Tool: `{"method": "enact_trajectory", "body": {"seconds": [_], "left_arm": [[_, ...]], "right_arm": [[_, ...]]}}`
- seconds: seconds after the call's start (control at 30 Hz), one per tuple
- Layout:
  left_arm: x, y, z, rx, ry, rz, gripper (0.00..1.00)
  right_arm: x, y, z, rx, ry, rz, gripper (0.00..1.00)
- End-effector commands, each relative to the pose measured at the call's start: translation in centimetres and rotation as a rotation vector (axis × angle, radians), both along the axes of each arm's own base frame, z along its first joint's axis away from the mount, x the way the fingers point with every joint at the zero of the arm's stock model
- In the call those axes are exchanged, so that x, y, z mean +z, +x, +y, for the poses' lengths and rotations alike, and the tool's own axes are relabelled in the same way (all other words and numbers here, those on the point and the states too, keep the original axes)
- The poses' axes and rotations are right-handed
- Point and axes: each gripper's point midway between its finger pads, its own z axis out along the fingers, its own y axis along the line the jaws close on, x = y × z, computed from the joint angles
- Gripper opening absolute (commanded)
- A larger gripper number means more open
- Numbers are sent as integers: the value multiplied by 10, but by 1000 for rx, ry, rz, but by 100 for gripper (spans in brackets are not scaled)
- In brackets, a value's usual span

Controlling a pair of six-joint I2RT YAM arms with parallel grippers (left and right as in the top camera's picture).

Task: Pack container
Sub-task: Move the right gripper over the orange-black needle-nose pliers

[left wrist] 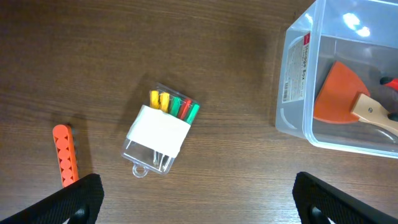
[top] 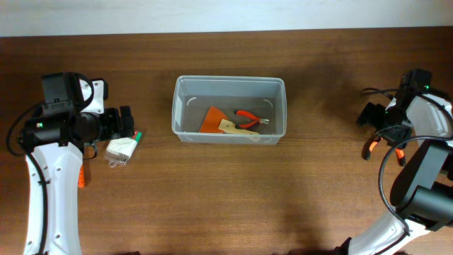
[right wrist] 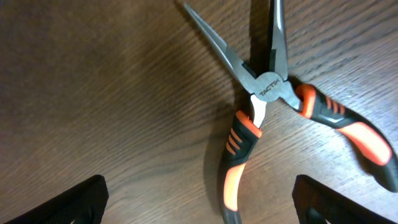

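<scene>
Dark brown wooden table [top: 226,191], white wall strip along the far edge. A clear see-through rectangular plastic container with rounded corners and a rim [top: 226,91] sits upright at the middle of the table, well apart from both arms. Inside it lie an orange flat scraper with a pale wooden handle [top: 212,120] and small red-handled pliers [top: 249,117], just beside each other on the container floor.

The left gripper [top: 127,122] is left of the container, fingers spread wide and holding nothing. In the left wrist view, a clear plastic packet with a white card and yellow, green and red pieces [left wrist: 160,134] lies flat on the table just ahead of the fingers. An orange ridged plastic stick [left wrist: 64,155] lies further to the left in that view, apart from the packet. The container corner shows at the upper right.

The right gripper [top: 375,117] is at the table's right side, also spread wide and empty. Long-nose metal pliers with orange-and-black handles [right wrist: 267,87] lie flat on the wood under it, tips parted, with one handle reaching down between the fingers in the wrist view.
</scene>
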Motion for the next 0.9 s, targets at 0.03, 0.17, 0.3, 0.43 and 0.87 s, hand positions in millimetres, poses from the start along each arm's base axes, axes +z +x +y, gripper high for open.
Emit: {"method": "enact_trajectory", "body": {"seconds": [0.03,0.17,0.3,0.43,0.87], "left_arm": [[-2,0,-2,-16,-11,4,99],[-2,0,-2,-16,-11,3,99],[-2,0,-2,-16,-11,4,99],[-2,0,-2,-16,-11,3,99],[-2,0,-2,-17,-11,4,99]], "right_arm": [[-17,-6,4,12,10,21,95],[-24,-7,4,12,9,18,95],[-34,-12,6,12,14,30,95],[-42,-15,8,12,19,39,95],[-56,-20,12,14,32,39,95]]}}
